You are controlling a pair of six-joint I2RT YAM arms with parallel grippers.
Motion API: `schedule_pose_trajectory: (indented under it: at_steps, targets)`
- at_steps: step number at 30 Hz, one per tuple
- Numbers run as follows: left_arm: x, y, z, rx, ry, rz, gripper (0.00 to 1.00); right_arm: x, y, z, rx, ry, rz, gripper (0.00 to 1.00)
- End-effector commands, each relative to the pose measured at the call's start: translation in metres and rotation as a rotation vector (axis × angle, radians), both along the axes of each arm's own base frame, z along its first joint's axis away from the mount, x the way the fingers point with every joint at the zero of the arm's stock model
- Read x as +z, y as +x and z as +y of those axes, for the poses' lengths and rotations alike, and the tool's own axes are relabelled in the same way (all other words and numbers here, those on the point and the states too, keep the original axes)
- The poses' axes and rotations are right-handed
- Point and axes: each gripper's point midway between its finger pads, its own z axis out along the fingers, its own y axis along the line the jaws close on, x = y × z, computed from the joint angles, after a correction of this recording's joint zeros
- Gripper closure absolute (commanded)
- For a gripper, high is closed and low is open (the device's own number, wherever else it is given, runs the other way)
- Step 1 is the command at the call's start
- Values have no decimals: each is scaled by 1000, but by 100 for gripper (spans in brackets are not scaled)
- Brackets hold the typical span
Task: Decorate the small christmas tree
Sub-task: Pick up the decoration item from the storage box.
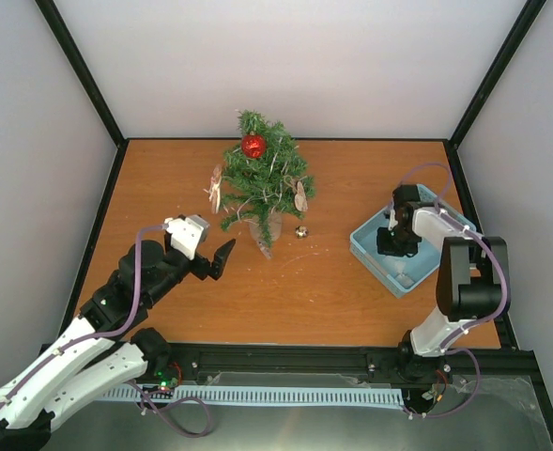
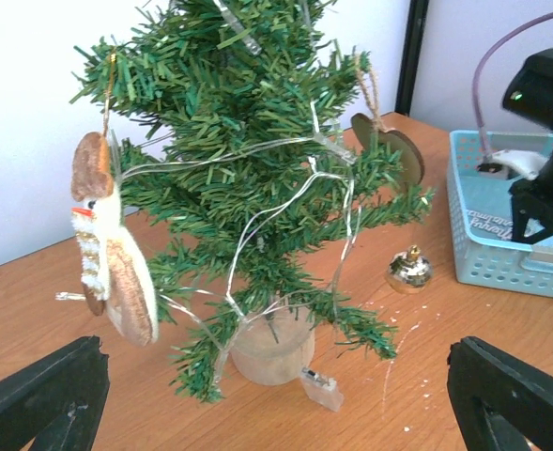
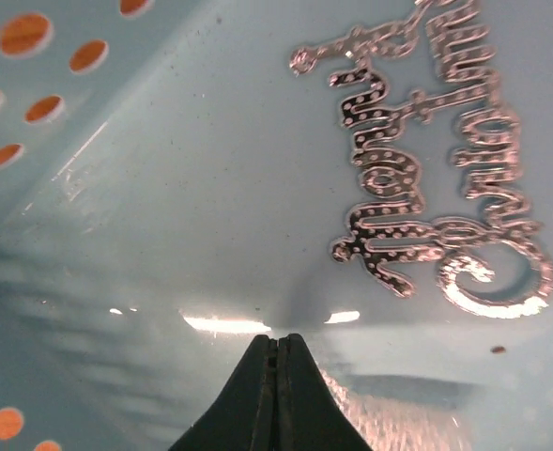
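Note:
The small christmas tree (image 1: 262,183) stands at the table's back centre on a pale base (image 2: 271,349). A wire light string, a red ball (image 1: 253,146), a snowman ornament (image 2: 107,254) and a wooden disc (image 2: 389,150) hang on it. My left gripper (image 1: 210,249) is open just in front of the tree, which fills the left wrist view (image 2: 248,160) between the black fingers (image 2: 41,395). My right gripper (image 1: 395,242) is down inside the blue basket (image 1: 375,254). Its tips (image 3: 278,343) are shut together just above the basket floor, next to a silver script ornament (image 3: 426,141), and nothing shows between them.
A small gold bauble (image 1: 301,231) lies on the table right of the tree base, also seen at the tree's right in the left wrist view (image 2: 408,271). The light string's clear battery pack (image 2: 320,387) lies in front of the base. Black frame posts and white walls enclose the table.

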Motion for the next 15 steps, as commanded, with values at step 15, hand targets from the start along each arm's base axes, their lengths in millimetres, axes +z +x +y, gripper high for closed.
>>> schedule_pose_trajectory:
  at_steps: [15]
  targets:
    - [5, 6, 12, 104, -49, 46, 3, 170, 26, -11, -65, -44, -465, 97]
